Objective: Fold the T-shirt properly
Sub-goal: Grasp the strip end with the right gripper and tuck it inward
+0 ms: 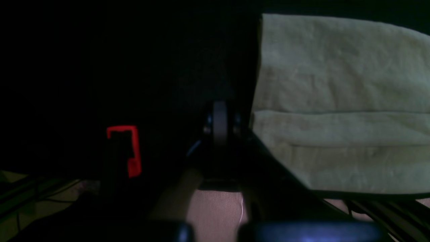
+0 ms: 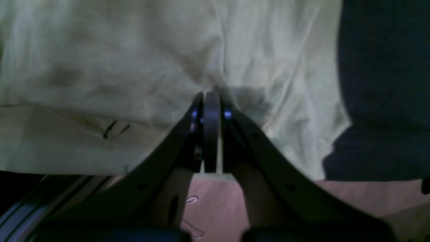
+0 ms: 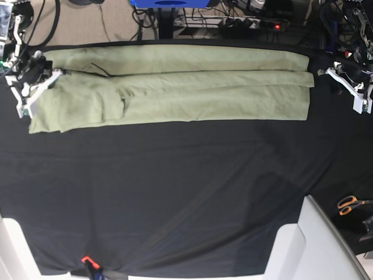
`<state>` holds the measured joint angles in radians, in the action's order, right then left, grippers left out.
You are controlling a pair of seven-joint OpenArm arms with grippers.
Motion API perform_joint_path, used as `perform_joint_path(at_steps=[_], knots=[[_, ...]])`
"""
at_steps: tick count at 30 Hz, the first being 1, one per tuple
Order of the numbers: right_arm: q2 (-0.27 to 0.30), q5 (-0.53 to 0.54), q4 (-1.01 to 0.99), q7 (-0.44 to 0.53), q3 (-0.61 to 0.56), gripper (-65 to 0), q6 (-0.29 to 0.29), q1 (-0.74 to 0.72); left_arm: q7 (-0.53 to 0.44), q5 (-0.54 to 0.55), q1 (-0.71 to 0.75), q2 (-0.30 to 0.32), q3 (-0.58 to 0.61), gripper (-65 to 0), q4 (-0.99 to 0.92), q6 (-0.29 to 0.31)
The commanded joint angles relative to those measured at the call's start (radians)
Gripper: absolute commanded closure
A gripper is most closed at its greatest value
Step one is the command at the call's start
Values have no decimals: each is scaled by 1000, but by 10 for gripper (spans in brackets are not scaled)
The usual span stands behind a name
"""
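Observation:
The pale green T-shirt [image 3: 175, 87] lies along the far side of the black table cloth [image 3: 175, 186], folded lengthwise into a long band. My right gripper [image 3: 46, 81] is at its left end. In the right wrist view the fingertips [image 2: 211, 97] are shut on the T-shirt [image 2: 117, 67], with creases running into them. My left gripper [image 3: 329, 73] sits just off the shirt's right end. In the left wrist view it [image 1: 220, 114] is shut with nothing in it, over black cloth beside the T-shirt's edge [image 1: 336, 101].
Orange-handled scissors [image 3: 349, 204] lie off the table's right side. White panels [image 3: 303, 245] stand at the front right corner and an orange clamp [image 3: 87, 261] at the front edge. Cables and a power strip [image 3: 256, 23] run behind the table. A red marking [image 1: 129, 151] shows in the left wrist view.

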<state>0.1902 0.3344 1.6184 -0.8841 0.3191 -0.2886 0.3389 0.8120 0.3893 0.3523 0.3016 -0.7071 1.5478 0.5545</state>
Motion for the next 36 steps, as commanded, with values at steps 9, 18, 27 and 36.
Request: perform_joint_path(at_steps=[9,18,27,36], knots=[[-41,9,7,-40,-5,-8,-4,-108,-16,9,1,15,-6,0,13,2],[-21,7,-154,26,4,-8,-4,-103,-16,9,8,17,-10,0,13,2],[-19,7,-103,30,65,-8,-2,-5,-16,9,8,17,-10,0,13,2],[-54,10,197,32,108,-8,-2,78,-16,9,8,18,-13,0,13,2]])
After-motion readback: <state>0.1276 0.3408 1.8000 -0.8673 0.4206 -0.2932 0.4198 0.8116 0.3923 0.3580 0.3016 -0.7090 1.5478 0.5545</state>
